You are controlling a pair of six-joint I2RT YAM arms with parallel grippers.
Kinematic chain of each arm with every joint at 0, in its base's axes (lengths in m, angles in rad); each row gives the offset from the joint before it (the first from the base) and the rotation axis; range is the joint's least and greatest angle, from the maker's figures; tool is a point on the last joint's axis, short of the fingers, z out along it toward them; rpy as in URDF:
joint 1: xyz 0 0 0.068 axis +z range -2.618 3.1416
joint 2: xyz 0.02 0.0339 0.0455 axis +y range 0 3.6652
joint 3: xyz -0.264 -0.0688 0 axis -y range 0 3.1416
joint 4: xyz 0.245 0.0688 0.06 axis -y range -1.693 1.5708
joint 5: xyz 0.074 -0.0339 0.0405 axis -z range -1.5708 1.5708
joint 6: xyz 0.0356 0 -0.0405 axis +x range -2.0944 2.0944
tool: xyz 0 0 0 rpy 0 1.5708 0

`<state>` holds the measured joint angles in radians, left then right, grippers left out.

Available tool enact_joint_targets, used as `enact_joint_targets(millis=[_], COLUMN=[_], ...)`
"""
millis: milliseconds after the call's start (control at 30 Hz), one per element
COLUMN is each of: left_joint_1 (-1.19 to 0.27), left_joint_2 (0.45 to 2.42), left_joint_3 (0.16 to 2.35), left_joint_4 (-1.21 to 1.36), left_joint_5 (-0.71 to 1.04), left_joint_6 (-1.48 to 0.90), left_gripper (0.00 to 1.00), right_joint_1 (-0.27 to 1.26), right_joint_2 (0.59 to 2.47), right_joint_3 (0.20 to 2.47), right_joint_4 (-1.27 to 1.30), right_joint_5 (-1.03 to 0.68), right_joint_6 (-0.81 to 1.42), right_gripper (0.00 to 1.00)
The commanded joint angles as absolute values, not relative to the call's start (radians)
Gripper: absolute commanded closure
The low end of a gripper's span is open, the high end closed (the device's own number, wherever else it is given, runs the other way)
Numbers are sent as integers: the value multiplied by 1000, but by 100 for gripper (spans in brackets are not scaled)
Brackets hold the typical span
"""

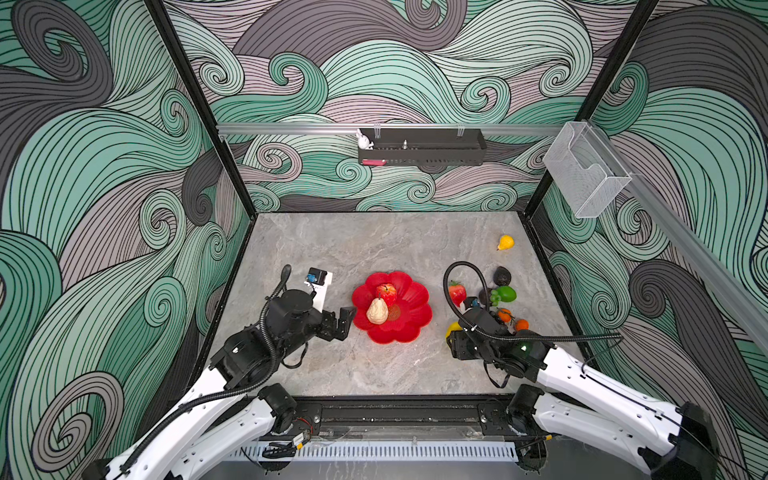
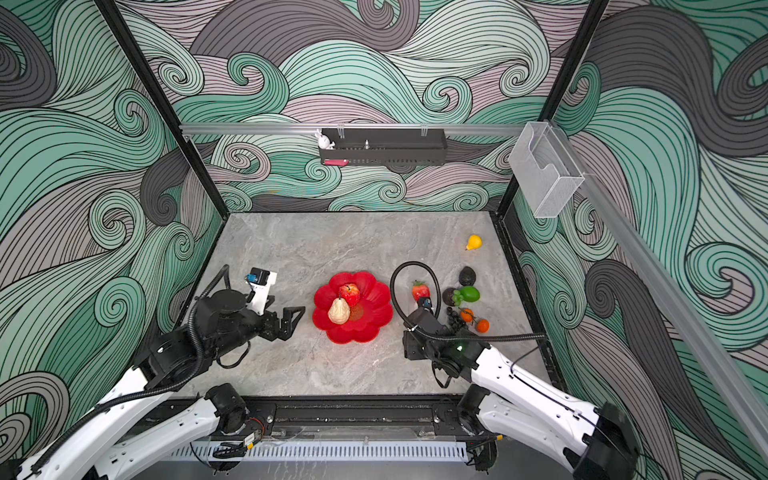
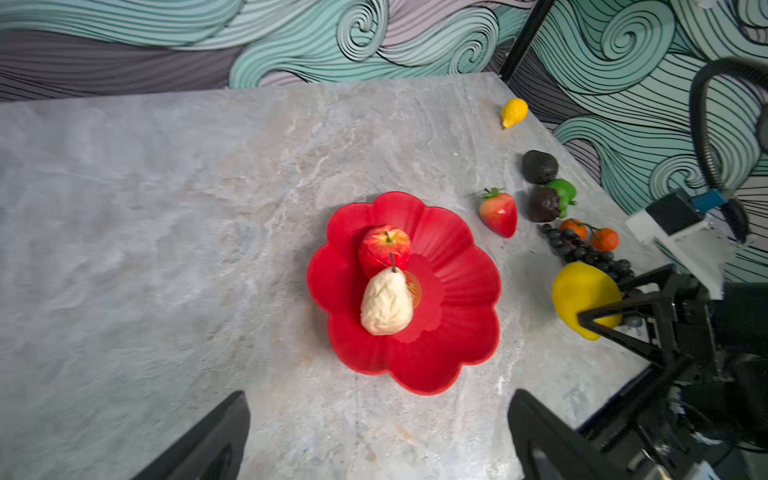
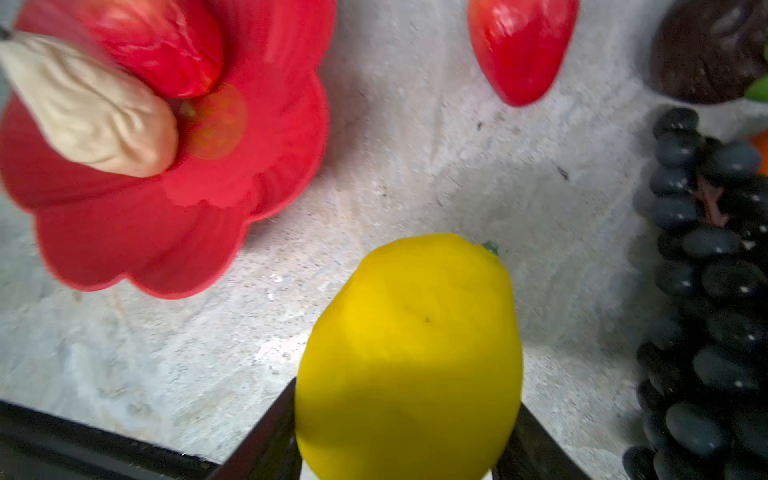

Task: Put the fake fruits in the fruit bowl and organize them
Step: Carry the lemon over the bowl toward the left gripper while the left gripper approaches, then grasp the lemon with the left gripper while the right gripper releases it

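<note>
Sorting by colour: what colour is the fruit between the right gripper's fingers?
Bright yellow, a lemon; clearest in the right wrist view.

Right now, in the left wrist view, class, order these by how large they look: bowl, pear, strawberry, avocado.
1. red fruit bowl
2. beige pear
3. strawberry and avocado look about alike; the avocado lies farther from the camera, so I leave them tied.

One fruit bowl [image 3: 457, 357] is in view, and two fruits lie inside it: one red apple [image 3: 384, 245] and one beige pear [image 3: 386, 305]. Nine more pieces are outside the fruit bowl, all to its right in both top views: one strawberry [image 3: 500, 214], one avocado [image 3: 539, 166], one dark wrinkled fruit [image 3: 544, 204], one green fruit [image 3: 564, 191], one grape bunch [image 3: 582, 249], two small oranges [image 3: 573, 228] [image 3: 606, 240], one large yellow lemon [image 3: 582, 295] and one small yellow fruit [image 3: 514, 111], the farthest from the bowl.
</note>
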<state>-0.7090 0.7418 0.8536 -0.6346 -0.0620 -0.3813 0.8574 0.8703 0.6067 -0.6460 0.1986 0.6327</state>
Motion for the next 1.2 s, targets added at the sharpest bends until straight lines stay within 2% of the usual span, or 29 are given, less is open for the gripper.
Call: enact_joint_targets(millis=[0, 167, 367, 633, 933, 1167], left_joint_1=[-706, -706, -713, -731, -736, -738], left_joint_2=[837, 954, 1069, 1091, 1105, 1105], left_joint_3=[847, 852, 914, 873, 860, 845], left_joint_4=[-502, -361, -379, -239, -255, -239], left_joint_5=[161, 330, 419, 479, 471, 485], left_joint_6=[-524, -581, -641, -717, -721, -740], left_gripper=[1, 1, 1, 3, 9, 20], right_joint_1=[886, 946, 1022, 1091, 1145, 1175], right_joint_2=[860, 890, 946, 1011, 1031, 1043], right_joint_3=[653, 643, 619, 601, 592, 585], right_joint_4=[-481, -262, -55, 93, 182, 225], right_joint_5=[178, 176, 192, 201, 234, 267], right_joint_6=[524, 440, 356, 284, 277, 286], right_gripper=[41, 43, 42, 42, 42, 42])
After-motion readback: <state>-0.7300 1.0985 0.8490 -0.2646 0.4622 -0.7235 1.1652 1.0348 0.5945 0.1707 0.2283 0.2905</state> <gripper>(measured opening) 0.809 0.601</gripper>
